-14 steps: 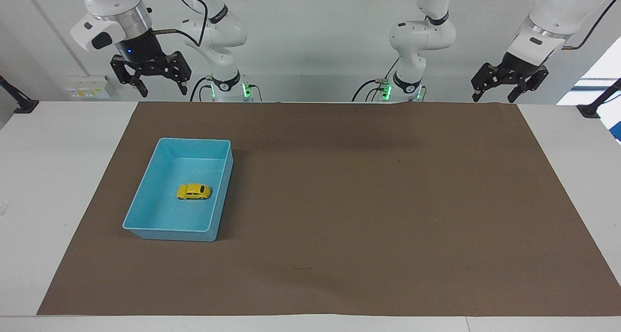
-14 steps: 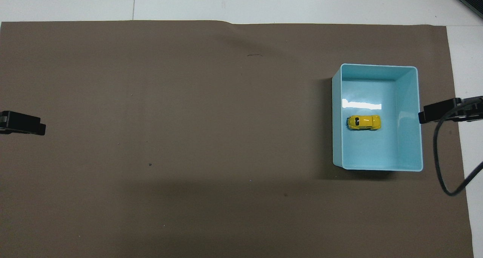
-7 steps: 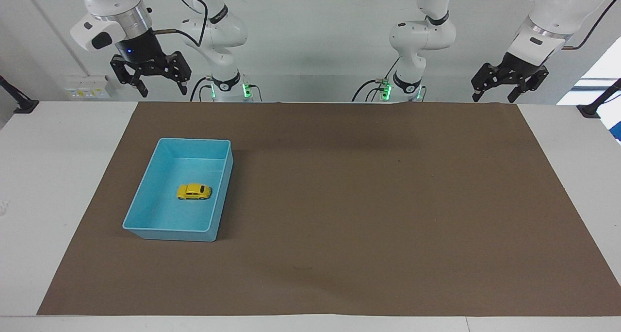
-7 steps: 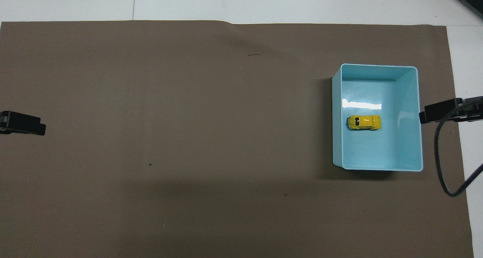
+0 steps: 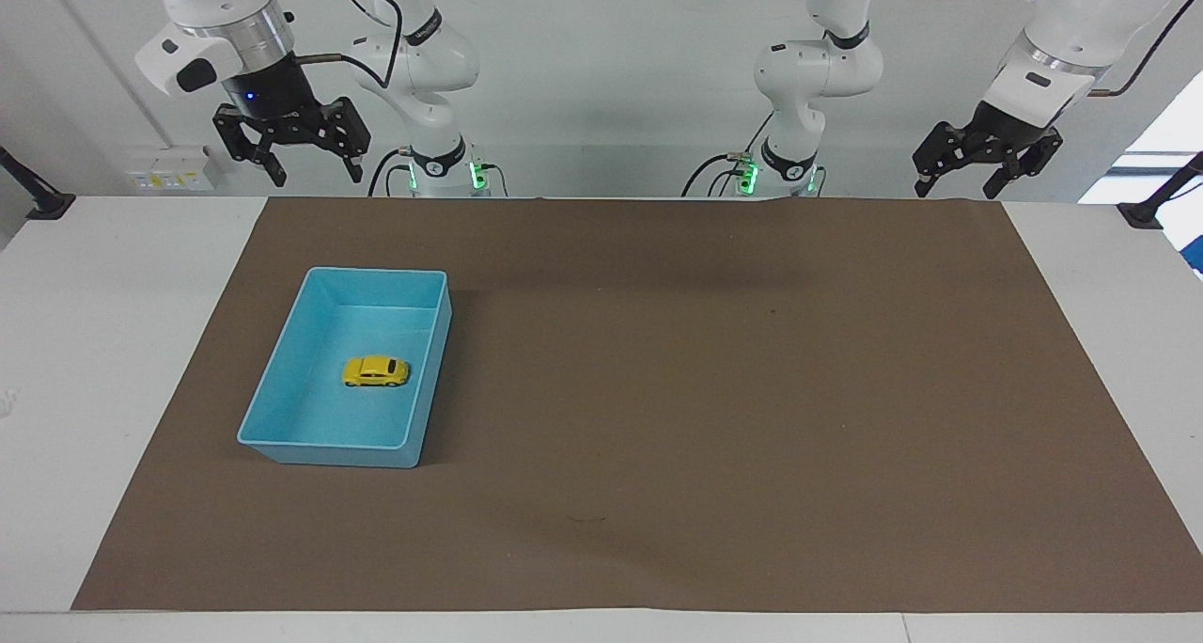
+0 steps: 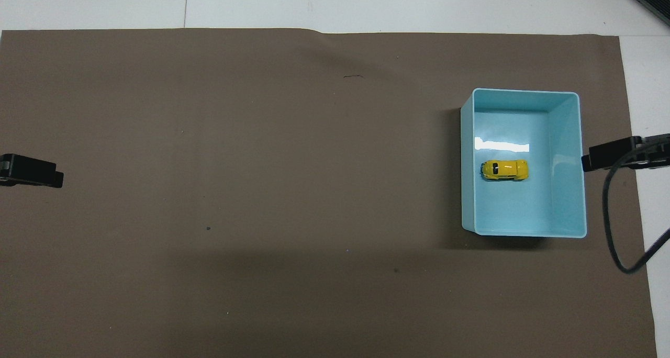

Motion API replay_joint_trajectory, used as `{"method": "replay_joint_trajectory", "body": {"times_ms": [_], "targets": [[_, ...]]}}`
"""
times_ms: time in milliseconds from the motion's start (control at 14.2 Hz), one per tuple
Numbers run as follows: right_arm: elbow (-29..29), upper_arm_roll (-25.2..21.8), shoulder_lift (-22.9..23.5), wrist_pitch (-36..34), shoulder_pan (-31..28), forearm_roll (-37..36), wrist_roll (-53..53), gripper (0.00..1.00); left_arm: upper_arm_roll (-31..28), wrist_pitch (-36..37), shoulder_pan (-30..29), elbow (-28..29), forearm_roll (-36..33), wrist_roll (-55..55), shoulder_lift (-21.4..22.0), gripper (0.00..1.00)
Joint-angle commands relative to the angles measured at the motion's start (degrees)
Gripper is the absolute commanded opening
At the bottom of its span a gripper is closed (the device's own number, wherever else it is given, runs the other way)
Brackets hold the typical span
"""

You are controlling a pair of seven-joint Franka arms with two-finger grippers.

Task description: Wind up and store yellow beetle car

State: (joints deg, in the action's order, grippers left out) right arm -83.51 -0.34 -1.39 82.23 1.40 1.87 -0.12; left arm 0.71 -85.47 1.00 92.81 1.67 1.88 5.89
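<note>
The yellow beetle car [image 5: 376, 371] stands on its wheels inside a light blue bin [image 5: 329, 455] at the right arm's end of the table. It also shows in the overhead view [image 6: 504, 170], near the middle of the bin [image 6: 567, 154]. My right gripper [image 5: 317, 178] is open and empty, raised above the table's edge by the robots, apart from the bin. My left gripper [image 5: 957, 192] is open and empty, raised at the left arm's end, where that arm waits. In the overhead view only a fingertip of each shows, the left [image 6: 31, 170] and the right [image 6: 607, 156].
A brown mat [image 5: 705, 389] covers most of the white table [image 5: 94, 342]. The bin is the only thing on it. A black cable [image 6: 610, 227] hangs from the right gripper beside the bin.
My right gripper has stayed where it was. The car, the bin and the left arm have not moved.
</note>
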Motion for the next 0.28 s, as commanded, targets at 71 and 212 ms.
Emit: {"method": "replay_joint_trajectory", "body": {"times_ms": [71,212], "targets": [[-0.2,-0.2,-0.7,-0.1,-0.3,-0.2,-1.2,1.00,0.4,0.7,-0.6,0.8,-0.5,-0.6,1.1,1.00],[-0.2,-0.2,-0.7,-0.1,-0.3,-0.2,-1.1,1.00,0.4,0.7,-0.6,0.8,-0.5,-0.6,1.1,1.00]]}}
